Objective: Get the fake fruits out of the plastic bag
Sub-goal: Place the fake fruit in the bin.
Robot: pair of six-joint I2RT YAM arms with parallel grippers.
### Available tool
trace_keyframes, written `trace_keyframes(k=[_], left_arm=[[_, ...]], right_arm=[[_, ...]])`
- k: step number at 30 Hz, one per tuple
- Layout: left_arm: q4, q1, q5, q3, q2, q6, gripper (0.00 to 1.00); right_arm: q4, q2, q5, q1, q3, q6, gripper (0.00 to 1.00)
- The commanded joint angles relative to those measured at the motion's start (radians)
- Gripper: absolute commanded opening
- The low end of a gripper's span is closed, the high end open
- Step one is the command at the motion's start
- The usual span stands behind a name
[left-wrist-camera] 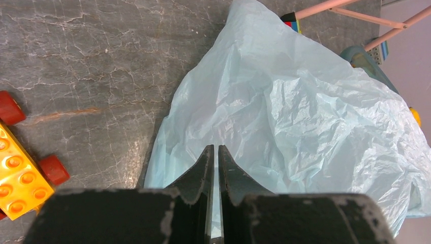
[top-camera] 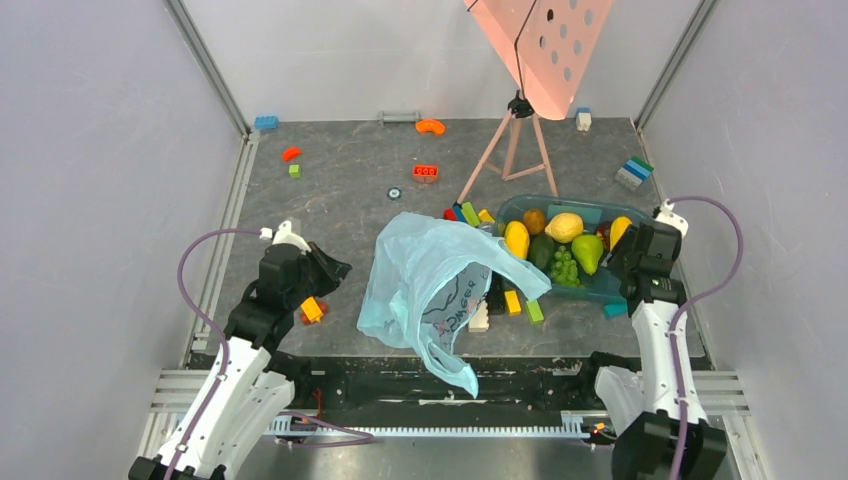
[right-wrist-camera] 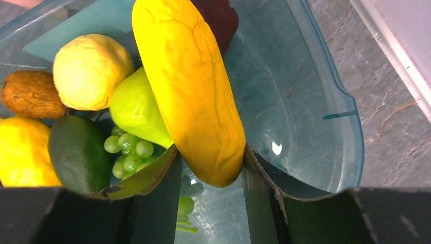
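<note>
Clamped in the right gripper (right-wrist-camera: 211, 152): a long yellow glossy plastic fruit (right-wrist-camera: 193, 86), pinched near its rounded end with one finger on each flank. Long axis in line with the fingers, pointing away from the wrist and out over the rigid teal see-through plastic tub (right-wrist-camera: 325, 152). Packed close on its left in the tub: a green plastic pear (right-wrist-camera: 134, 109), a round yellow lemon (right-wrist-camera: 91, 71), a bunch of small green grapes (right-wrist-camera: 129, 152), a dark green avocado-shaped fruit (right-wrist-camera: 79, 152), a rough brown fruit (right-wrist-camera: 30, 94) and a second yellow fruit (right-wrist-camera: 20, 152). Behind the held fruit's far end, a dark maroon fruit (right-wrist-camera: 218, 18). On its right, bare tub floor up to the rim, then a narrow strip of grey stone-patterned table (right-wrist-camera: 386, 127) and the right edge close by.

Shut to a thin slit with nothing seen between the fingers: the left gripper (left-wrist-camera: 216, 152), toward the left edge in the near half of the table. Just beside it toward the near left corner, an orange toy brick with red wheels (left-wrist-camera: 15, 178). Ahead of the fingertips, apart from them in the top view, the thin crinkly light blue plastic bag (left-wrist-camera: 284, 112), collapsed at the middle of the table. Long axis from mid-table toward the near edge, one loose end draped past that edge; dark printed mark on the side turned toward the near edge. Along its right flank, loose coloured toy bricks (top-camera: 512, 302) in the gap up to the tub. Widest open room toward the far left corner, dotted with a few small scattered bricks (top-camera: 291, 153).
</note>
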Motion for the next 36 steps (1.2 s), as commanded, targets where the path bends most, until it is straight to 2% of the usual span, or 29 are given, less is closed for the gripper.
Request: trace_keyframes(k=[1,11,18,26,32,36], left_arm=[[-0.003,0.004,0.023,0.022,-0.006,0.043,0.12],[0.008,0.003,0.037,0.0,-0.015,0.032,0.11],[0.002,0.004,0.037,0.0,-0.023,0.036,0.12],[-0.026,0.004,0.032,0.012,-0.039,0.048,0.12],[-0.061,0.005,0.022,0.038,-0.048,0.083,0.19],[-0.06,0.005,0.037,0.051,-0.029,0.105,0.23]], right_arm=[[0.127,0.019,-0.204,-0.108,-0.053,-0.004,0.35],[0.158,0.034,-0.228,-0.157,-0.108,-0.016,0.41],[0.162,0.032,-0.245,-0.158,-0.11,-0.018,0.57],[0.167,-0.031,-0.266,-0.158,-0.098,-0.021,0.7],[0.141,-0.099,-0.257,-0.159,-0.031,-0.026,0.79],[0.127,-0.139,-0.288,-0.16,0.007,-0.045,0.81]])
